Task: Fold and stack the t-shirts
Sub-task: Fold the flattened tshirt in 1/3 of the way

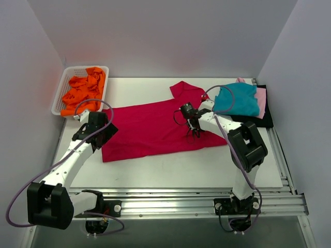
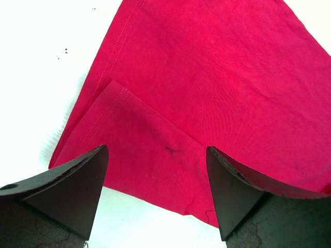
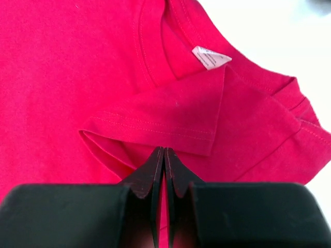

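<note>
My right pincer (image 3: 164,152) was pinched shut right at the red shirt's (image 3: 67,62) folded sleeve (image 3: 155,124), couldn't tell if it caught any cloth. My left pincer (image 2: 156,175) was spread wide over its hem corner (image 2: 145,150).

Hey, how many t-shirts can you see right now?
5: the crimson shirt spread mid-table, an orange shirt bunched in the basket at far left, and teal, pink and black stacked at far right. The orange heap or the stack may hide more.
</note>
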Robot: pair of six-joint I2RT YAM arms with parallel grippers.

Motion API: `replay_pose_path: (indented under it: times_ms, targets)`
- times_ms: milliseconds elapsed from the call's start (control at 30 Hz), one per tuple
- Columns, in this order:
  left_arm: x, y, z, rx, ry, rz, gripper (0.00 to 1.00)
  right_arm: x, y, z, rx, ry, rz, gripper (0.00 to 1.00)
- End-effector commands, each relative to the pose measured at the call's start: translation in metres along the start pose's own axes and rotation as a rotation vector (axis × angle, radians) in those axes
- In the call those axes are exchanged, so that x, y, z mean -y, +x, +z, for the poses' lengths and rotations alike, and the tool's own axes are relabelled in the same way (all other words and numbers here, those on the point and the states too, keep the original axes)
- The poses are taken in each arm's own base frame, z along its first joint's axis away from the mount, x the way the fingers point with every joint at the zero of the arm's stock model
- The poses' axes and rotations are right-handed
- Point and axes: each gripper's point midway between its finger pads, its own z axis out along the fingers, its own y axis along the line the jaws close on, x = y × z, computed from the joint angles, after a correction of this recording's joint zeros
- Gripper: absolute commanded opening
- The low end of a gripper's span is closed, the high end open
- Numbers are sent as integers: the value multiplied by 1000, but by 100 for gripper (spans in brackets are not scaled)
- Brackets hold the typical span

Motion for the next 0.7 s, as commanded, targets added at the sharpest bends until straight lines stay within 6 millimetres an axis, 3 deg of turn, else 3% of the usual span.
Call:
replay_pose_path:
  times_ms: [0,267,500,667]
  targets:
    - [5,-3,4,15,29,8,85,12,2,1,17,62,5,0]
    - [7,0,8,4,30,13,84,6,23,12,-30,71,-16,0]
    - [5,-3,8,12,24,10,84,-21,44,11,-40,44,-52,0]
    - [2,-4,6,22,19,9,84,-55,46,-1,-21,0,-76,0]
